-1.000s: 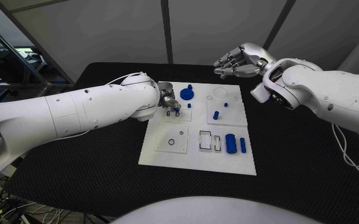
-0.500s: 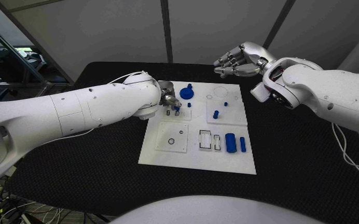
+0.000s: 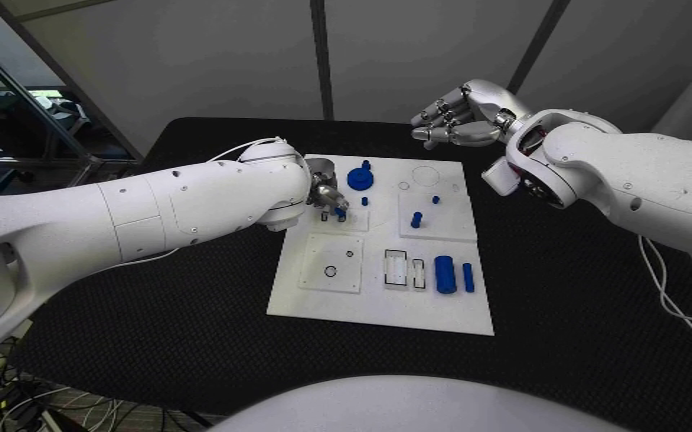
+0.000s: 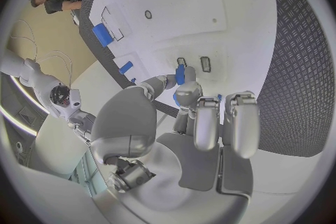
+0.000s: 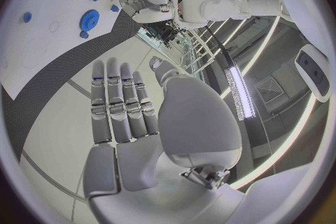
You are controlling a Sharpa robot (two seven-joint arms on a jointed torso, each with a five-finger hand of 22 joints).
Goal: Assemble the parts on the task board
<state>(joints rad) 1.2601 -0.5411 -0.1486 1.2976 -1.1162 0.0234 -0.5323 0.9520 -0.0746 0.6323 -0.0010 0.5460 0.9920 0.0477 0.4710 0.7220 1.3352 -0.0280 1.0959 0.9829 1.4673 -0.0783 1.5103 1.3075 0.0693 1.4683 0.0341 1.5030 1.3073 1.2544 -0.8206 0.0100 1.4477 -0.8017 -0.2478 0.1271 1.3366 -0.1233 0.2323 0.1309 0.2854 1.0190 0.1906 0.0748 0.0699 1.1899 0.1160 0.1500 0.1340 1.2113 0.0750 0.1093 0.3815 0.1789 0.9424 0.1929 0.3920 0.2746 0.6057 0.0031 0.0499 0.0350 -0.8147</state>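
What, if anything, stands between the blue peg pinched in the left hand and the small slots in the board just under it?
Nothing visible. The left hand holds the blue peg just above the task board, and in the left wrist view the white surface between the peg and the two small slots is bare.

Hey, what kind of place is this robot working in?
Probably a robotics lab or test cell: grey partition panels wall in a black table, and a white task board with small blue parts looks like a test fixture.
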